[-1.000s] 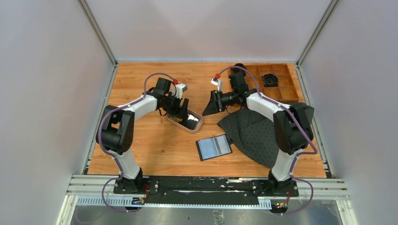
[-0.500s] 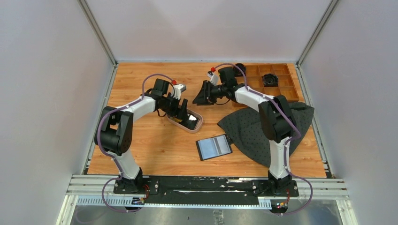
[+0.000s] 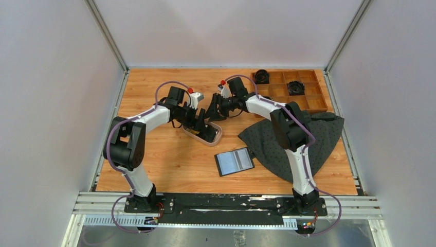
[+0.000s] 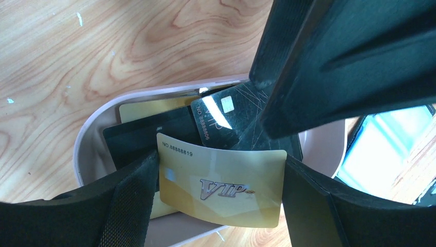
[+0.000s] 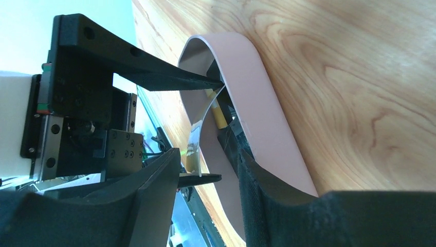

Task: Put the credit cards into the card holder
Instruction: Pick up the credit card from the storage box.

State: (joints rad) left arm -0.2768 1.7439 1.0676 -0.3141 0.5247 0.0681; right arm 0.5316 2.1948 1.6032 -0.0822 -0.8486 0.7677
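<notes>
- Left wrist view: our left gripper (image 4: 220, 177) pinches a gold card (image 4: 226, 198) edge to edge, bowed, over the oval tray (image 4: 85, 146).
- Beneath it, black cards (image 4: 146, 135) lie in that tray.
- Our right gripper (image 5: 208, 167) stands spread at the tray's rim, gripping nothing.
- Our card holder (image 3: 234, 161) lies open toward the bench's near edge, close beside the tray.

gold card (image 4: 221, 188): "NO.88888819", "VIP" | black card (image 4: 221, 116): "NO.88888806", partly hidden
</notes>
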